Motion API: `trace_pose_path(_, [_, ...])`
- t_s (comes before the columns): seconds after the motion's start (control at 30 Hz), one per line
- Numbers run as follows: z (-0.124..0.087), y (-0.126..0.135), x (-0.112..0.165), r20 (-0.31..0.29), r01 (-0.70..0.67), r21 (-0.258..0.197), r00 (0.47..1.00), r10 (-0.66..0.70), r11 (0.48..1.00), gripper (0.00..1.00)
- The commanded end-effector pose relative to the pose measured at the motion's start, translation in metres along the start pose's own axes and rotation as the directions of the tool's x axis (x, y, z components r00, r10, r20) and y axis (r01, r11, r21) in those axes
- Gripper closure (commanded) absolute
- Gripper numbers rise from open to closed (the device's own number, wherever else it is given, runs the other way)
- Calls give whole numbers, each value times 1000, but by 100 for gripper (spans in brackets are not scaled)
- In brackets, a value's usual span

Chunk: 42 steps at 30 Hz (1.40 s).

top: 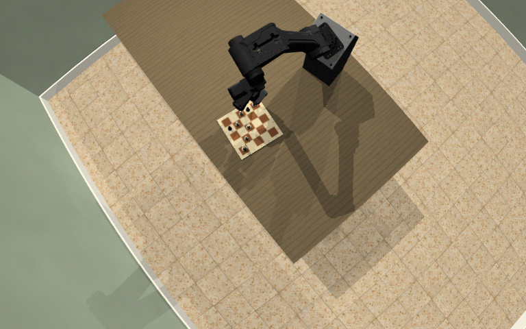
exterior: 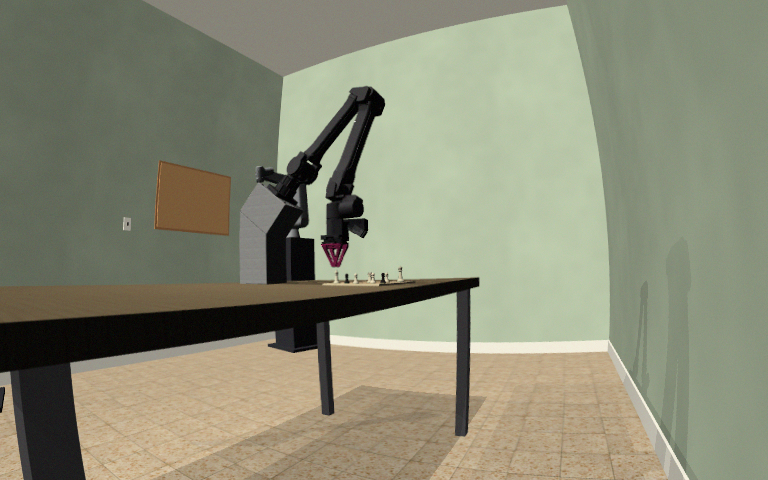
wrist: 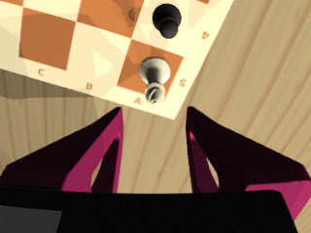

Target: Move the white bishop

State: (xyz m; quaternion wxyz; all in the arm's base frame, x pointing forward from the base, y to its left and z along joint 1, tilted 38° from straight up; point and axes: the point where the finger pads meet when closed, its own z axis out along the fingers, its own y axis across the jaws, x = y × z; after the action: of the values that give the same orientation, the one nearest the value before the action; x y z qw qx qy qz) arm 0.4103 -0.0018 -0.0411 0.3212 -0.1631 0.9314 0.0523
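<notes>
The white bishop (exterior: 336, 277) (wrist: 155, 78) stands upright on A5, the dark corner square of the chessboard (top: 279, 134) (exterior: 359, 284) (wrist: 111, 98). My gripper (exterior: 335, 265) (wrist: 155, 116) points down above this corner. Its magenta fingers are part open with nothing between them. In the wrist view the bishop appears just beyond the gap between the fingertips, and does not touch them. The arm hides the fingertips in the top view. Square C2 (top: 242, 131) is light and bears no piece.
A black pawn (top: 247, 109) (exterior: 346, 278) (wrist: 166, 20) stands on A4, beside the bishop. Another black piece (top: 229, 127) is on B1. White pieces stand on A3, B2 (top: 237, 124), C3 (top: 248, 127), D2 (top: 246, 138) and E1 (top: 244, 149), around C2.
</notes>
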Motion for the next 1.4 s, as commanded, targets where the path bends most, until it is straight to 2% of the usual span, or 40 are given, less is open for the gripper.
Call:
trace_pose_path(0.0, [2,-4,0,5,-3,5,1000,3,1000,64])
trace_pose_path(0.83, [2,-4,1,6,-3,6,1000,3,1000,64])
trace_pose_path(1.37, [1,-2,10,-7,-2,1,1000,2,1000,64])
